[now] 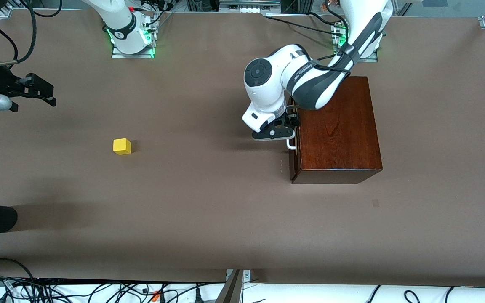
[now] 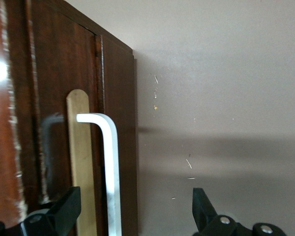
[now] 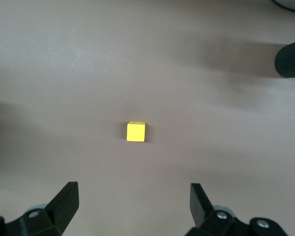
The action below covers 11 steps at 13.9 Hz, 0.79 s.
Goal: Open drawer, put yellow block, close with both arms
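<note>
The glossy dark mahogany box [image 1: 339, 130] sits toward the left arm's end of the brown table [image 1: 209, 202], and its drawer [image 1: 294, 162], with a dark reddish-brown front, looks shut or very nearly so; the front view shows at most a sliver of gap, too fine to be sure of. The white U-shaped bar handle [image 2: 111, 167] is the thing the coming move turns on. In the left wrist view its long bar runs lengthwise through the space between the two black fingers, one finger [image 2: 64, 209] against the drawer front and the other out over the table, so the spread jaws straddle the bar without pinching it. Closing across that bar looks like the step in hand, then a pull away from the box.

The left gripper [image 1: 286, 128] is at the drawer front, right at the handle. The right gripper [image 1: 42, 90] hangs over the table at the right arm's end, jaws released and empty (that arm is waiting). The small bright yellow cube [image 1: 122, 146] lies flat on the table well apart from the box, untouched, square-edged and matte; the right arm is plainly the nearer one to it.
</note>
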### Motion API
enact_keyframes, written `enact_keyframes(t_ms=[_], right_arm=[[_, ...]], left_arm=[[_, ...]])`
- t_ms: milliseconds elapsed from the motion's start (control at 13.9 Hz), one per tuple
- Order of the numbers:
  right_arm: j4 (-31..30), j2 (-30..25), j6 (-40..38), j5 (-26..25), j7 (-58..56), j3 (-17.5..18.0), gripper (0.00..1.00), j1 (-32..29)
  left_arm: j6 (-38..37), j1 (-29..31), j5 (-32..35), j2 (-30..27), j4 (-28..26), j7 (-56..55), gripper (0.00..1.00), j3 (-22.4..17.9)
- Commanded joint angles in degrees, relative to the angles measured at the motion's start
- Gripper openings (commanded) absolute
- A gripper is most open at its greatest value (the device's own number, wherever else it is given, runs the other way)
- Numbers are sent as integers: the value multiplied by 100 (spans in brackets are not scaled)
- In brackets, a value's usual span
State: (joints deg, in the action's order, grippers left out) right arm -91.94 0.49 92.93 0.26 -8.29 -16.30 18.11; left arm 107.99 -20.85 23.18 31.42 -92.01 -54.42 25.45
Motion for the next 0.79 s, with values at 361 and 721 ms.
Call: enact_keyframes(t_ms=[361,721], right_arm=[[62,21,-64,106,-94,-14,100,-18],[97,56,23,71,-60,-14,100,-1]], left_arm=[[64,-86,486,215,-2,-384,100,30],[64,-183,855,399,42,-823,100,39]])
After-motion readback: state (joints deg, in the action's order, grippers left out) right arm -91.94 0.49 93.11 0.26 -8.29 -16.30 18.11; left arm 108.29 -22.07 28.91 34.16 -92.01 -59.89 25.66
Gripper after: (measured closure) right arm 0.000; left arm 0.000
